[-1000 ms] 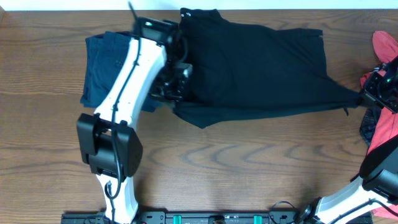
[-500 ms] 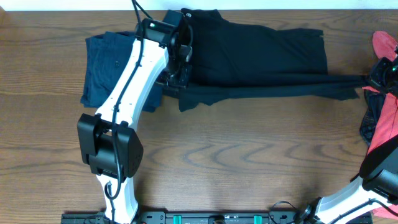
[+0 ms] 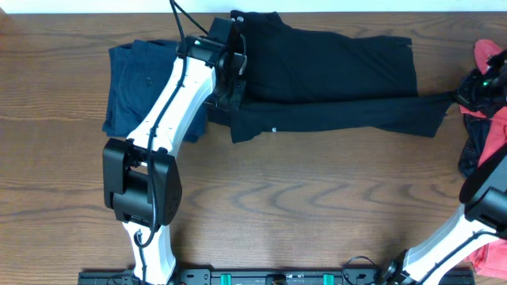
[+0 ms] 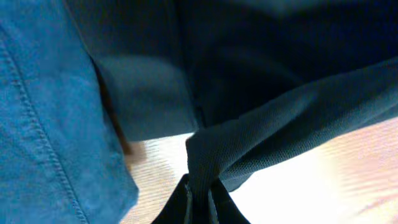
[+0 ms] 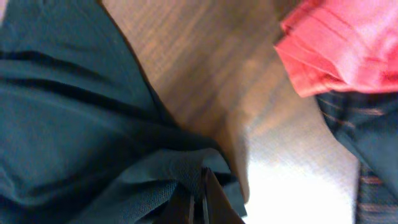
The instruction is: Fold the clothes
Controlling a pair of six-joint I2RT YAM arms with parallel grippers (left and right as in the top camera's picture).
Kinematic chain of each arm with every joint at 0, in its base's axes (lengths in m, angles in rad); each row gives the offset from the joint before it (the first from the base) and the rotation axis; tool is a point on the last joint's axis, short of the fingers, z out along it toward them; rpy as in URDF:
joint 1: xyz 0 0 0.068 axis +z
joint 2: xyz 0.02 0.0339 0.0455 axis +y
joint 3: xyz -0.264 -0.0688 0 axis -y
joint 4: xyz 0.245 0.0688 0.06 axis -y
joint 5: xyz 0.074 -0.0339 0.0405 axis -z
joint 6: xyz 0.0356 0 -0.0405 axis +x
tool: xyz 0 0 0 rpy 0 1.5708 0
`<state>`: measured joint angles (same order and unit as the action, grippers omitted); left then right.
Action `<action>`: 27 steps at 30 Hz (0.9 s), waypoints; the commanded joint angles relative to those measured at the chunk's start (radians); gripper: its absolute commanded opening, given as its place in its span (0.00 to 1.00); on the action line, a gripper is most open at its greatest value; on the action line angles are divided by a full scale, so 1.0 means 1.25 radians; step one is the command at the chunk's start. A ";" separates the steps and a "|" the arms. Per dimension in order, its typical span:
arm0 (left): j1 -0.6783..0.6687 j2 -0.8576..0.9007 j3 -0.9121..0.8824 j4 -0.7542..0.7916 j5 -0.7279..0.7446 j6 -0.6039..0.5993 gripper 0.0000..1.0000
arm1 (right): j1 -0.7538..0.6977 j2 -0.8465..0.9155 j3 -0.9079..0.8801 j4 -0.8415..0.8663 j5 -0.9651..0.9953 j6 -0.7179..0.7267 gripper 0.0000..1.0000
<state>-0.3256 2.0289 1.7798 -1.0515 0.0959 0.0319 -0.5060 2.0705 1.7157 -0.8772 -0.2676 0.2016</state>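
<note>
While the left gripper at nine o'clock and right gripper at three clamp tight on its ends, the black garment lies stretched, partly folded.

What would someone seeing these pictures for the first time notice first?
The long black garment stretched across the far side of the table, one fold pulled taut between the left claw and the right claw, both shut on its fabric. Then the navy-blue shorts beside its left end and the coral-red piece at the right edge.
</note>
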 commanded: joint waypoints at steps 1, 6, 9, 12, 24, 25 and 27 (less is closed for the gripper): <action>0.003 -0.002 -0.011 0.017 -0.059 0.013 0.08 | 0.002 -0.003 0.009 0.026 -0.031 0.008 0.02; 0.003 -0.002 -0.018 0.060 -0.066 0.013 0.14 | 0.003 -0.003 0.008 0.048 -0.031 0.008 0.06; 0.003 -0.002 -0.018 0.072 -0.066 0.013 0.17 | 0.004 -0.003 0.008 0.066 -0.031 0.009 0.15; 0.003 -0.002 -0.018 0.077 -0.078 0.013 0.44 | 0.003 -0.003 0.008 0.087 -0.031 0.004 0.69; 0.029 -0.002 -0.026 -0.098 -0.058 -0.031 0.86 | -0.024 -0.003 -0.015 -0.087 -0.008 -0.064 0.75; 0.029 -0.002 -0.036 -0.094 -0.028 -0.033 0.86 | -0.020 -0.003 -0.034 -0.091 0.010 -0.064 0.75; 0.029 -0.002 -0.066 -0.068 0.015 -0.034 0.86 | -0.011 -0.003 -0.083 -0.062 0.024 -0.060 0.75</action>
<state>-0.2878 2.0289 1.7401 -1.1507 0.0158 0.0151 -0.5331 2.0701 1.6749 -0.9672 -0.2726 0.1394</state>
